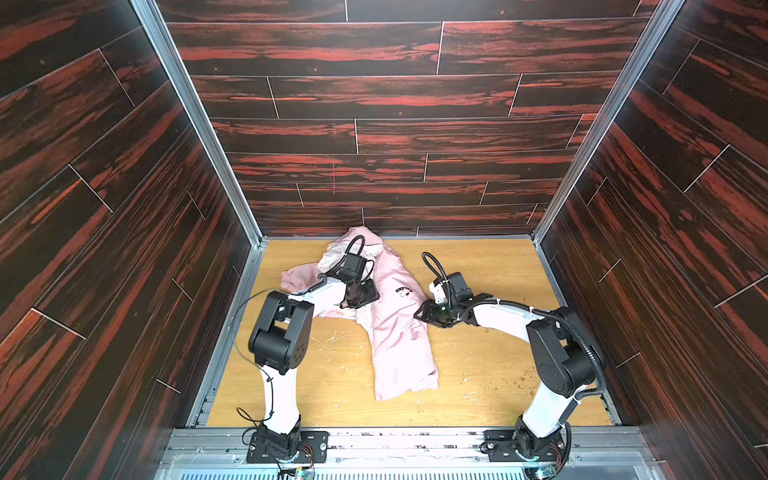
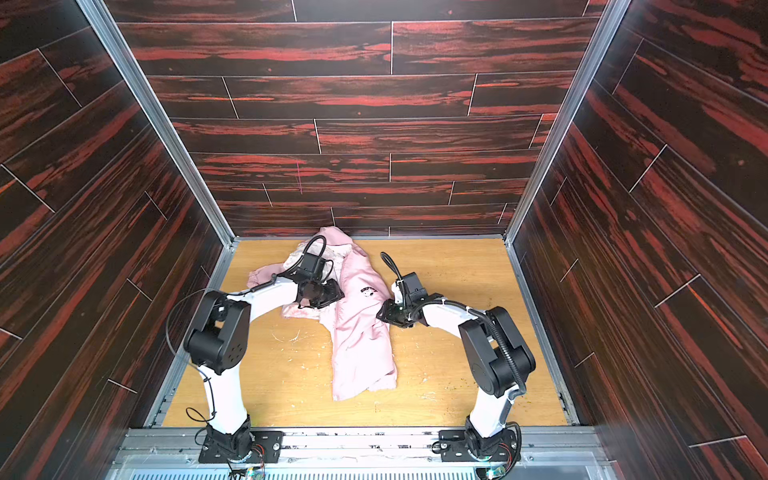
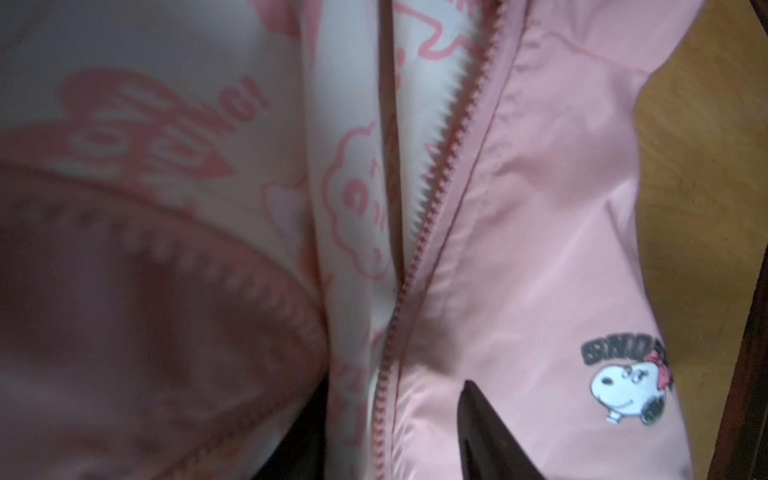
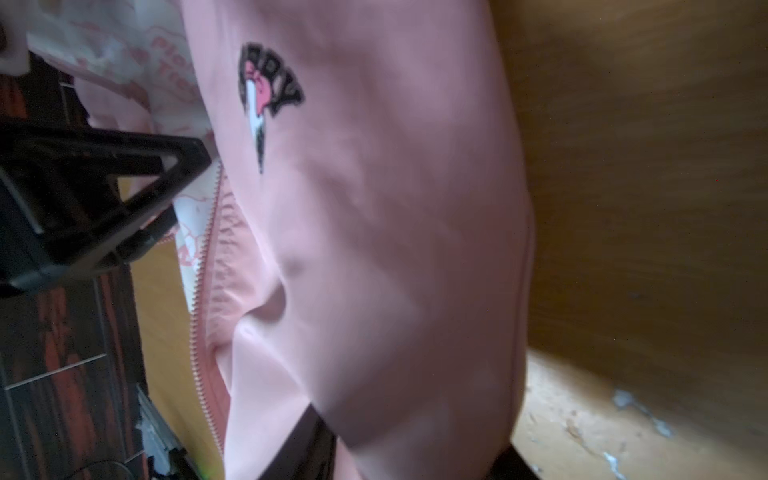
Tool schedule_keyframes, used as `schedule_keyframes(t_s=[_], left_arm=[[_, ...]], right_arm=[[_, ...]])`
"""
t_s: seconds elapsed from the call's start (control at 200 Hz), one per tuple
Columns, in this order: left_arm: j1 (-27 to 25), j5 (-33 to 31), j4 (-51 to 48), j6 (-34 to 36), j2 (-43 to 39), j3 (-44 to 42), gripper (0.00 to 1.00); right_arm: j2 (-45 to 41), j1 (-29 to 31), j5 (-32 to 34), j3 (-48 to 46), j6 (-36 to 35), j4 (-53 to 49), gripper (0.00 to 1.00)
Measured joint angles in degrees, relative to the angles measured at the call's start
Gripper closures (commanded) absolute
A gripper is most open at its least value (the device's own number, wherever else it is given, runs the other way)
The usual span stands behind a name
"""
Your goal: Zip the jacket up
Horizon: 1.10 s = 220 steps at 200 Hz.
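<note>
The light pink jacket [image 1: 399, 340] lies crumpled on the wooden table in both top views [image 2: 361, 345], front open, with its paler printed lining [image 3: 174, 124] turned out at the far left. My left gripper [image 3: 390, 419] is down on the open front edge; the zipper teeth [image 3: 453, 137] and a strip of fabric sit bunched between its two dark fingers [image 3: 490, 432]. The dark chest logo [image 3: 627, 382] is just beside it. My right gripper [image 4: 407, 440] grips the jacket's right side below the logo [image 4: 266, 95]. A fold of pink fabric bulges between its fingers and hides most of them.
Dark red plank walls [image 1: 124, 208] close in the table [image 1: 490, 270] on three sides, and the jacket's top touches the back wall. A metal rail [image 1: 415, 440] with both arm bases runs along the front edge. Pale scratches and crumbs [image 1: 494, 386] mark the wood.
</note>
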Motion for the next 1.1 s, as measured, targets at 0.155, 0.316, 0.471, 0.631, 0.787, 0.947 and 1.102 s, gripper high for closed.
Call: schedule_keyframes(t_s=[0.155,0.316,0.471,0.631,0.787,0.947,1.102], left_arm=[[-0.39,0.61,-0.37,-0.26,3.34,1.97,1.00],[-1.18,3.54,1.62,-1.46,3.78,2.67,1.00],[-2.97,7.41,5.79,-3.74,6.14,7.06,1.00],[-5.81,9.49,7.13,-5.35,12.09,18.34,1.00],[-7.19,9.62,5.40,-6.05,19.32,32.20,0.71],[-7.06,6.25,-0.37,-3.13,19.67,34.77,0.33],[-6.82,-1.42,-5.44,1.79,6.99,18.95,0.30]], right_arm=[[-0.04,-1.86,0.17,0.09,0.42,0.42,1.00],[-1.57,-5.16,0.35,-0.76,-0.35,-0.02,1.00],[-8.07,-9.20,1.88,-2.29,-2.36,-3.26,1.00],[-14.49,-12.85,4.24,-2.29,-4.52,-6.08,1.00],[-14.58,-15.10,5.22,-2.29,-5.57,-7.89,0.86],[-13.09,-15.52,5.18,-2.05,-6.71,-10.21,0.40],[-13.35,-15.63,6.38,-0.57,-7.43,-12.39,0.33]])
